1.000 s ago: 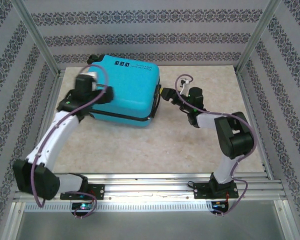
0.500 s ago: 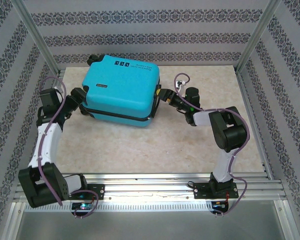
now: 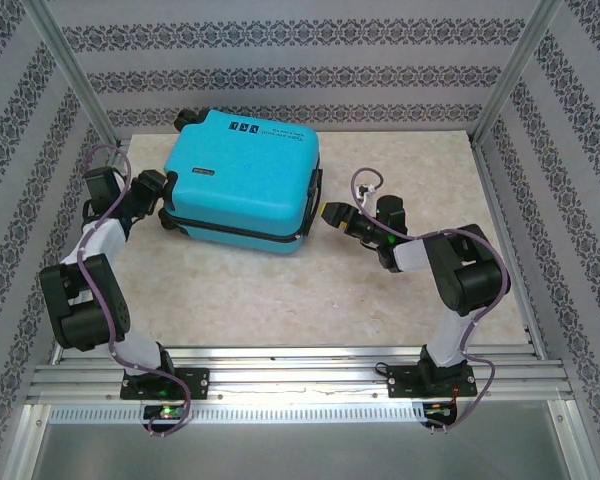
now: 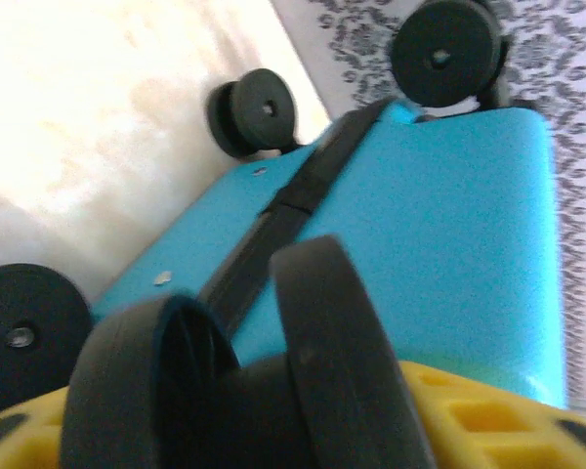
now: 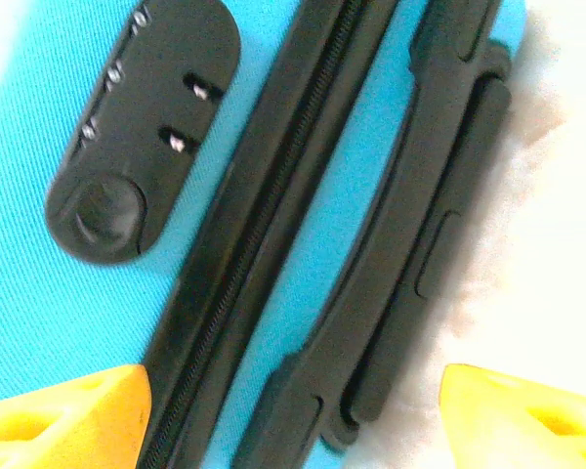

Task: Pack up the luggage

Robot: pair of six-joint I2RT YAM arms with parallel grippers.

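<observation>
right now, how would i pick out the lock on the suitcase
Start at the turquoise suitcase lying closed on the table. On its narrow side facing the right tool, a black zipper runs lengthwise, with the carry handle beside it. The lock is the black oval plate with small dials on the zipper's other side.

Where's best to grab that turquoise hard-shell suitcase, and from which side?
Probably the black side handle, approached from the right of the turquoise hard-shell suitcase. It lies flat, too wide to pinch; the handle is a slim bar on its edge, facing the open right end effector.
</observation>
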